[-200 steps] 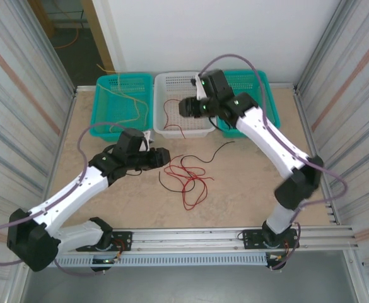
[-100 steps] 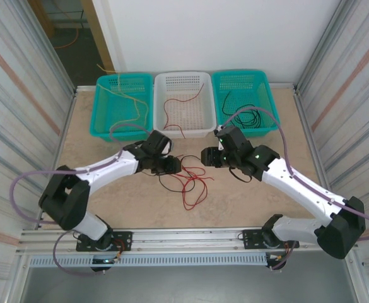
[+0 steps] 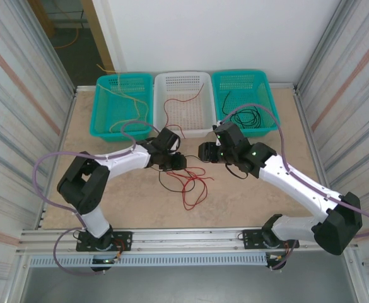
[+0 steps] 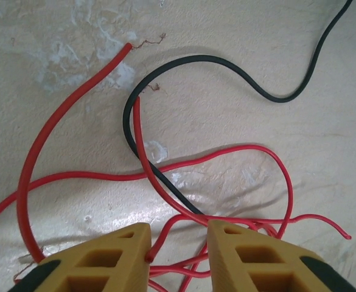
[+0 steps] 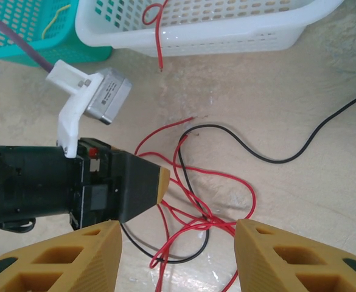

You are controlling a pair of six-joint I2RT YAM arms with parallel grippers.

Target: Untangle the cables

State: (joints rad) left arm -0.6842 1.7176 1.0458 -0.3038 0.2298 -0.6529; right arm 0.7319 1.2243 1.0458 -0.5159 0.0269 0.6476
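Observation:
A tangle of red cables [image 3: 189, 182] and one black cable [image 3: 166, 187] lies on the table's middle. My left gripper [image 3: 179, 163] sits low at the tangle's left top. In the left wrist view the left gripper [image 4: 179, 236] is open by a narrow gap, with red strands [image 4: 165, 240] between the fingers and one strand touching the left finger [image 4: 126, 246]. The black cable [image 4: 226, 64] curves away ahead. My right gripper [image 3: 203, 152] hovers just right of it, and in the right wrist view the right gripper [image 5: 178, 255] is partly open above the red knot [image 5: 211, 216], holding nothing.
Three baskets line the back edge. The left teal basket [image 3: 102, 107] holds a yellow cable [image 3: 131, 101]. The white basket [image 3: 183, 74] holds a red cable [image 3: 171, 115]. The right teal basket [image 3: 269, 101] holds a black cable [image 3: 247, 117]. Corrugated walls flank both sides.
The right arm swung from the white basket down to the tangle. The left gripper slid right onto the tangle, and its jaws narrowed around red strands.

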